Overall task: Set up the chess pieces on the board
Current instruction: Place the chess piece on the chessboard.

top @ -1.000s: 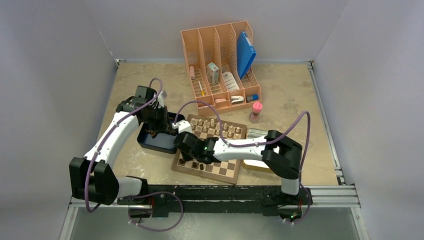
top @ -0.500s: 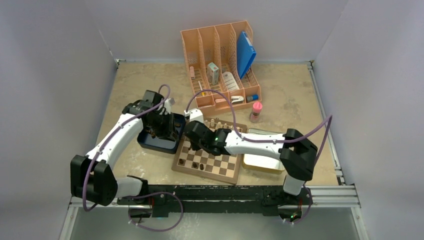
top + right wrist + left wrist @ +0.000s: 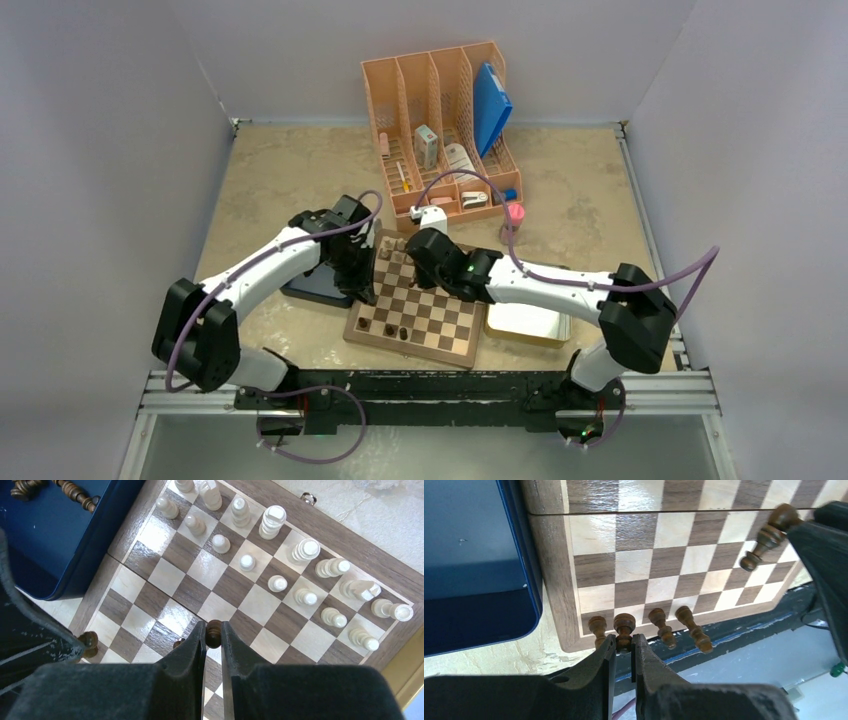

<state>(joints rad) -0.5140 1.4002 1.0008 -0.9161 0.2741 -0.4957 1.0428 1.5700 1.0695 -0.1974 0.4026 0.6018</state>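
The board [image 3: 412,349] lies in front of the arms. It also shows in the left wrist view [image 3: 553,580] and the right wrist view [image 3: 327,536]. My left gripper [image 3: 624,640] is shut on a dark brown chess piece [image 3: 624,625] above the board's near left corner; in the top view it [image 3: 362,290] is at the board's left edge. Three dark pieces [image 3: 660,622] stand along that near row. My right gripper [image 3: 213,628] is shut on another dark piece [image 3: 214,631] above the board's middle [image 3: 432,268]. Pale pieces [image 3: 272,522] fill the far rows.
A dark blue tray [image 3: 312,288] sits left of the board and holds more dark pieces [image 3: 75,494]. A metal tin [image 3: 525,322] lies right of the board. A peach file organiser [image 3: 440,130] and a pink bottle [image 3: 512,222] stand behind.
My left gripper has moved from over the blue tray to the board's left edge. My right gripper has moved from the board's near left toward its far middle.
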